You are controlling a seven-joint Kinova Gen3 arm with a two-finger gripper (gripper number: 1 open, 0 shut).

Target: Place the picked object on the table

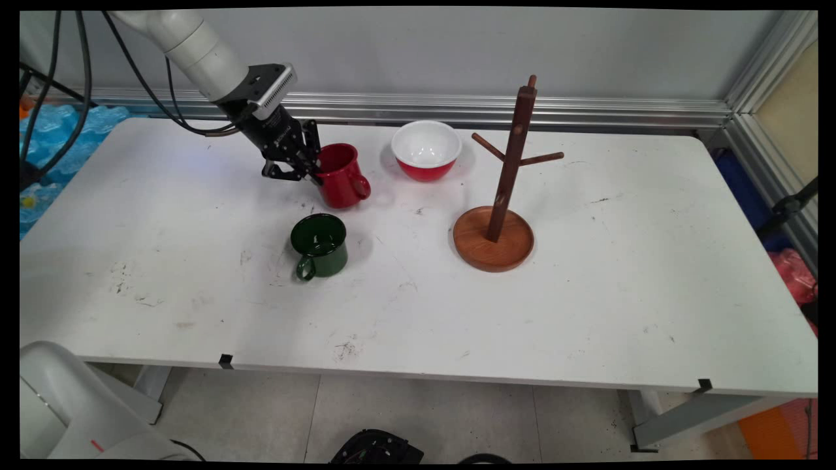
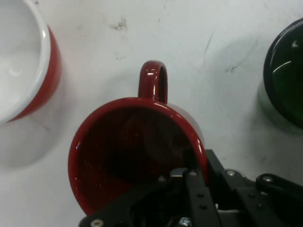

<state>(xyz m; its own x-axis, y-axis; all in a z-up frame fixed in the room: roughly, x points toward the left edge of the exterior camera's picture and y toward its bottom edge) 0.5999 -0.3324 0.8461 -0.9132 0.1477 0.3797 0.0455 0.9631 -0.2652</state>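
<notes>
Black two-finger gripper (image 1: pixel 315 171): pinching the near wall of the glossy red enamel mug (image 1: pixel 341 176) at its rim, one finger inside (mug tilted, handle pointing away from the arm). White table (image 1: pixel 588 294) also carries: dark green enamel mug (image 1: pixel 319 245), just in front; red bowl with white interior (image 1: pixel 426 151), beside; brown wooden mug tree on a round base (image 1: pixel 498 222), farther right.

A scuffed white bench (image 1: pixel 588 294) carries a red mug (image 1: pixel 343 176), green mug (image 1: pixel 320 245), red bowl (image 1: pixel 426 151) and wooden mug tree (image 1: pixel 494 238).
</notes>
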